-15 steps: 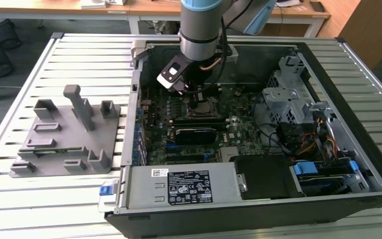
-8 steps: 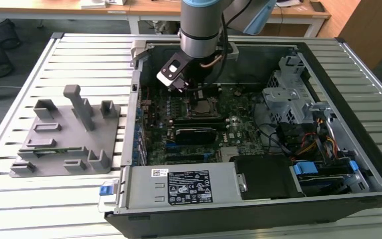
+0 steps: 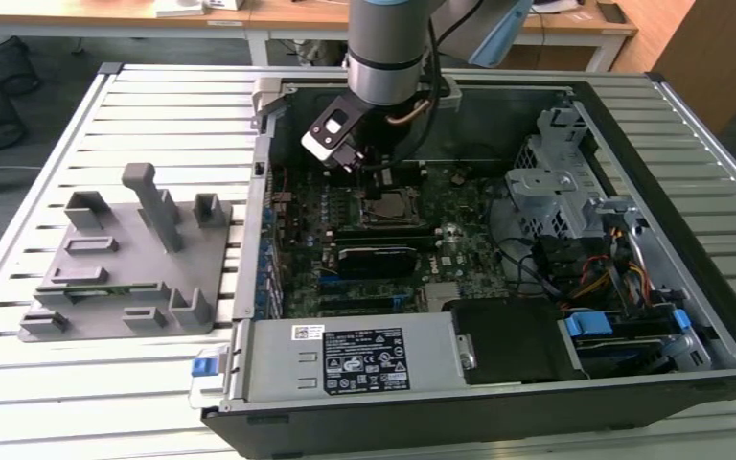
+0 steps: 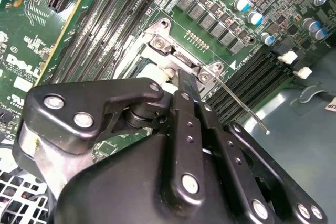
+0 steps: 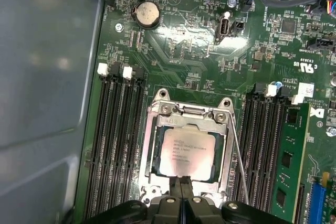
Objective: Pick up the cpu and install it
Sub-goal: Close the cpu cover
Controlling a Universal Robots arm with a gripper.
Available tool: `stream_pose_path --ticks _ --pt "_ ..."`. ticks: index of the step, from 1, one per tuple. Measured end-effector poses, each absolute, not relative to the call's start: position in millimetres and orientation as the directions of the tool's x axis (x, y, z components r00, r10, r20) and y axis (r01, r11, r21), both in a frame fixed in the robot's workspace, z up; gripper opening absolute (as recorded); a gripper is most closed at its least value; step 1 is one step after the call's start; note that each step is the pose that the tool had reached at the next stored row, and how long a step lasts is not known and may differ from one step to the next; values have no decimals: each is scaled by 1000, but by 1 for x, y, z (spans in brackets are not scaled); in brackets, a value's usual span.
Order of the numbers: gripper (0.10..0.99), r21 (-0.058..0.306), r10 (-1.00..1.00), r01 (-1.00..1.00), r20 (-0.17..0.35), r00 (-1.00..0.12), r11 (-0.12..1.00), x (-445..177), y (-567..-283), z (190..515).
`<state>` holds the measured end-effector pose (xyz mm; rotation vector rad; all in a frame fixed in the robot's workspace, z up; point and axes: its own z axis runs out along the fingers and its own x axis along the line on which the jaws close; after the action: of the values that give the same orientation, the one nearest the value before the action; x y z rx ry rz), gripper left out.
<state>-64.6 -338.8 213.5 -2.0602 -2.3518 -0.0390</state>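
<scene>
Cpu (image 5: 186, 152) flat in socket (image 5: 149, 145), metal top upward, edges parallel to frame. Gripper (image 5: 181, 179) clenched empty, at cpu's edge.

Silver cpu (image 5: 185, 153), green motherboard (image 5: 194, 61), black end effector (image 5: 181, 182), grey fixture (image 3: 126, 259)

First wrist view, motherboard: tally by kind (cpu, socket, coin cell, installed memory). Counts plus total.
cpu: 1
CPU socket: 1
coin cell battery: 1
green memory module: 1
Total: 4
</scene>
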Motion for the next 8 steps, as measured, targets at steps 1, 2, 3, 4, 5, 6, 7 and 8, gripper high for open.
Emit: stream_pose_path --ticks 1,2,3,4,5,6,7,8 --pt "106 9 991 991 27 -132 131 -63 -339 214" --pt "106 9 991 991 27 -131 131 -61 -339 214" --pt "106 9 991 991 27 -131 131 -59 -339 214" --pt "106 9 991 991 27 -131 131 -57 -339 213" --pt "106 9 991 991 27 -131 131 -55 -339 213" --pt "106 9 991 991 27 -132 131 -53 -339 213" --pt "106 9 991 991 27 -131 131 -53 -339 213" --pt "106 9 991 991 27 -131 131 -52 -339 213"
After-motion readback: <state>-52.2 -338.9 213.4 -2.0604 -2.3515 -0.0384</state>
